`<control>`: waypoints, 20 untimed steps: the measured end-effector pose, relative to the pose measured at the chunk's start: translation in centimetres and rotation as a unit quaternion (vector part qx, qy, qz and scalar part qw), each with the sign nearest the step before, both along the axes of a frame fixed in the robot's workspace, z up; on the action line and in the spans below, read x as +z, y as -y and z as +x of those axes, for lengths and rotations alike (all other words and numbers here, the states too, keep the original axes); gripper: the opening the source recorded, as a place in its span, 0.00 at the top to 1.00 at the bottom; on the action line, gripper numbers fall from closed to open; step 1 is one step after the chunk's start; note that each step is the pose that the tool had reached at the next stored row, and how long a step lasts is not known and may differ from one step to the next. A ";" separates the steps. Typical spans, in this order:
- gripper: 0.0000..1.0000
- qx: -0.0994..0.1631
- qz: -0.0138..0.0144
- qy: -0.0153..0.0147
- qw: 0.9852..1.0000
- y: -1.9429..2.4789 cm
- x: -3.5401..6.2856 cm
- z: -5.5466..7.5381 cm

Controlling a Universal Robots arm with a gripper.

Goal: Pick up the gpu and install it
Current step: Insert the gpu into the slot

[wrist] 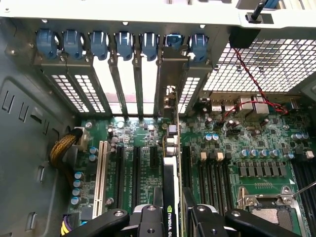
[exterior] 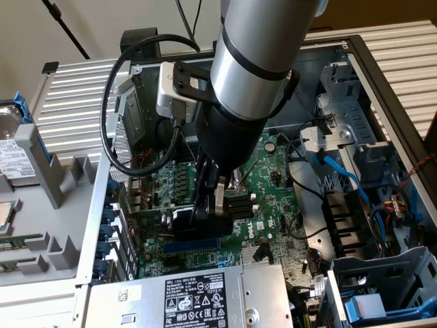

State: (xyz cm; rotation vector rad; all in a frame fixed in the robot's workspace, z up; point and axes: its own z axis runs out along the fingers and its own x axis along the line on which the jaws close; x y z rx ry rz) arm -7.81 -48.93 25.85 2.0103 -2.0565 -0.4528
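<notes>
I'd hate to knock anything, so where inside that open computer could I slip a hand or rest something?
Barest: the flat labelled top of the power supply, bordering the motherboard, and the empty slots between the white slot and the gpu. Crowded: around the hand gripping the gpu, and the blue cables at the exterior view's right.

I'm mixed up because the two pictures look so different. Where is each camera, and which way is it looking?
Exterior view: outside and above the open computer case, looking down onto the motherboard; the arm and gripper show.
Wrist view: on the wrist, looking past the gripper toward the rear slot covers; the gripper's fingers show.
Shared: the gripper shut on the gpu, which stands on edge over the motherboard.
</notes>
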 end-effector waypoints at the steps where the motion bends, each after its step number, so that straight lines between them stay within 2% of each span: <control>1: 0.74 0.000 0.000 0.000 1.000 0.00 0.00 0.0; 15: 0.74 -0.001 -0.003 0.000 1.000 -0.07 -0.01 0.0; 20: 0.74 -0.002 -0.005 0.000 1.000 -0.07 -0.01 0.1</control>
